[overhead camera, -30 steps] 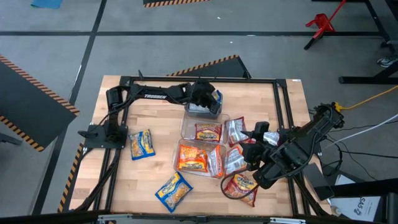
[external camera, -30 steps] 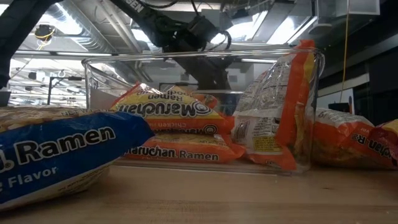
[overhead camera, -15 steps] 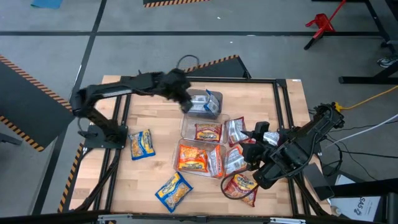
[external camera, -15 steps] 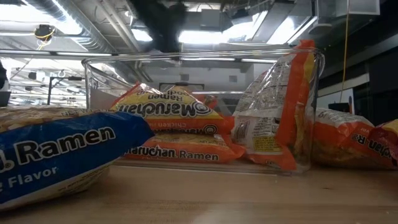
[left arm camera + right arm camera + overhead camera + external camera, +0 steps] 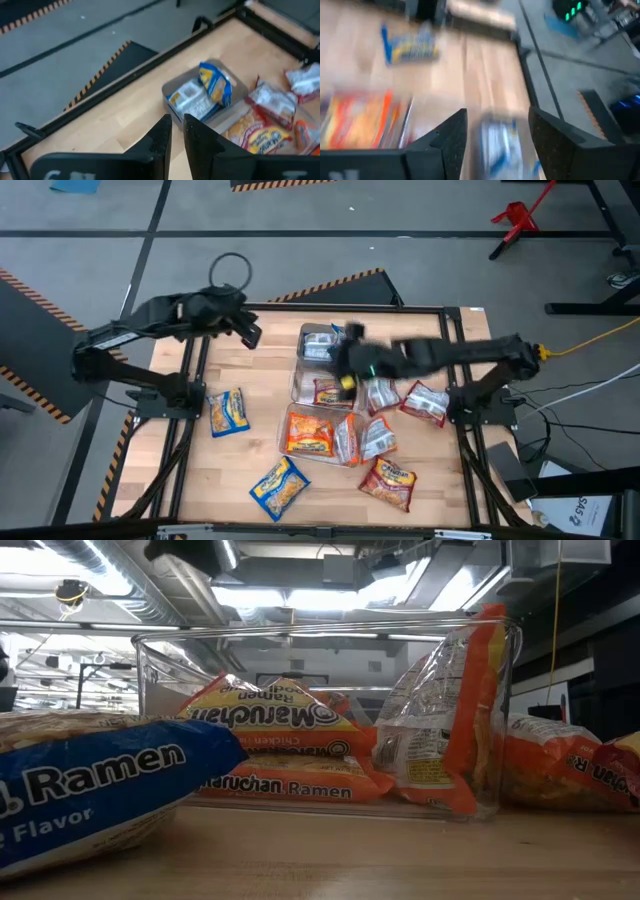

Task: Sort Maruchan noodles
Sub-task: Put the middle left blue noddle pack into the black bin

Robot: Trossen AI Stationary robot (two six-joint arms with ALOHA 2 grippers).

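Wooden worktop [image 5: 250,375], packets grouped by colour in clear bins [image 5: 322,432]. Left end effector [image 5: 249,332] nearly pressed together, empty. Right end effector [image 5: 346,358] spread over blue packets [image 5: 322,346].

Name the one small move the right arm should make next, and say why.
Probably lower the right gripper a little toward the blue-and-yellow packet in the far clear bin, to seat or straighten it. The gripper is over that bin with jaws apart and nothing in them, while the left gripper hangs off to the side, near the table's far left edge.
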